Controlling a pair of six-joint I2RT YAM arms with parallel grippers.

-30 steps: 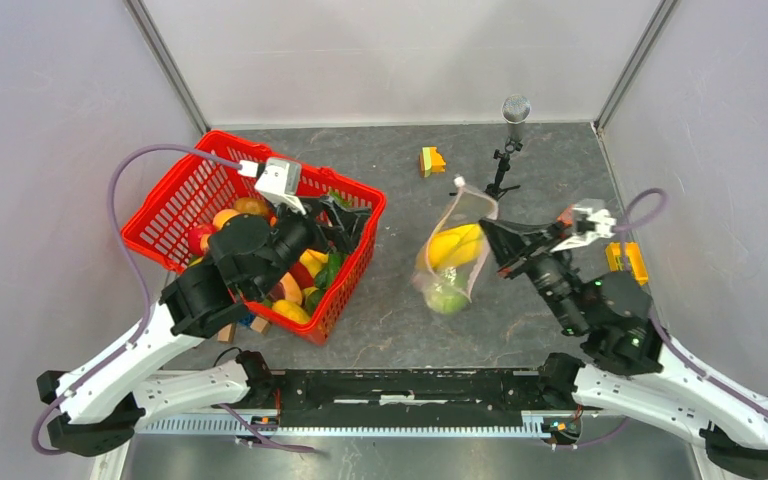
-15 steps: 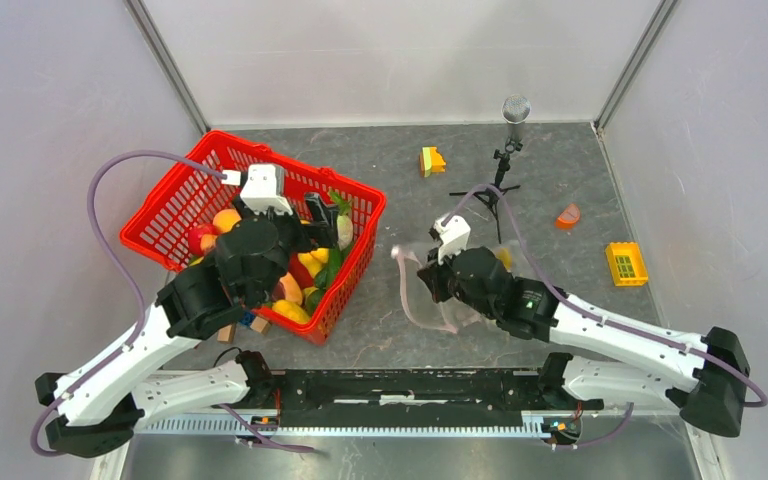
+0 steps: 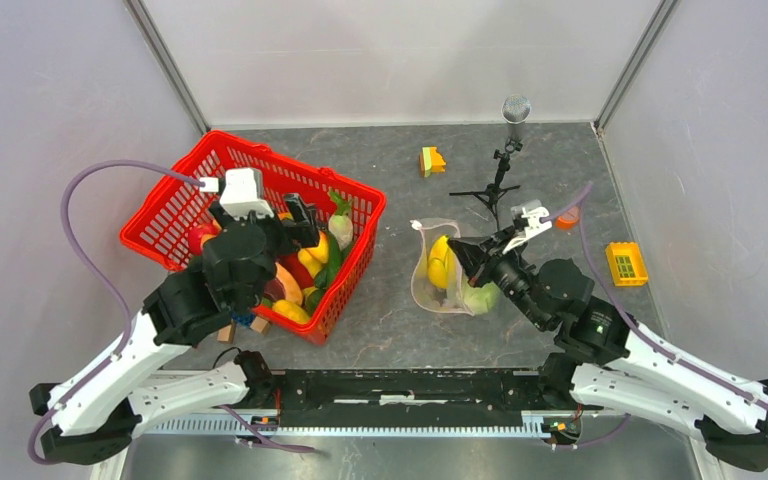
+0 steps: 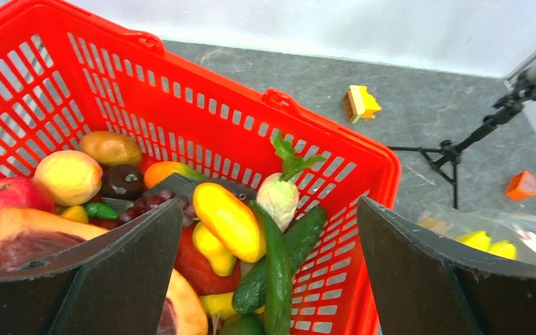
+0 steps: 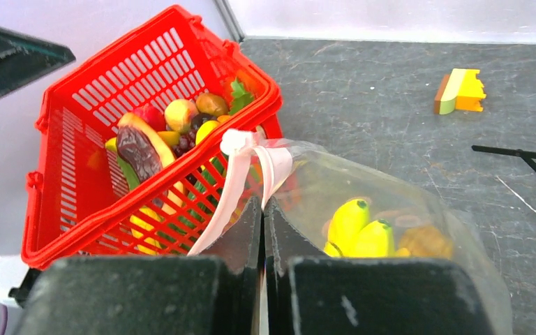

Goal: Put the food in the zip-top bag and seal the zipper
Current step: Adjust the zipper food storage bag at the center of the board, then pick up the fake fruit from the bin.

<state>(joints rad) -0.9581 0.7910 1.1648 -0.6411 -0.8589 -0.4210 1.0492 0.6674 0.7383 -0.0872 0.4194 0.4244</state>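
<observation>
Looking down on the grey bench (image 3: 390,160), I see the red basket (image 3: 175,195) filling its left side, heaped with toy food (image 4: 230,220). My left tool (image 4: 269,209) hangs over that heap with its jaws spread wide, grasping nothing.

Right of the basket and apart from it, the zip-top bag (image 3: 425,285) hangs above the bench. My right tool (image 5: 262,209) is clenched on the bag's mouth edge, with the pale pink zipper (image 5: 232,178) pinched between its fingers and bunched above the tips. I cannot tell whether the mouth is sealed. Yellow bananas (image 5: 352,223) and a green piece (image 3: 480,298) lie inside the bag.

A microphone stand (image 3: 500,170) rises behind the bag. Smaller still are a yellow block (image 3: 626,263) near the right wall, a yellow-and-green block (image 3: 432,160) toward the back, and an orange piece (image 3: 566,217).
</observation>
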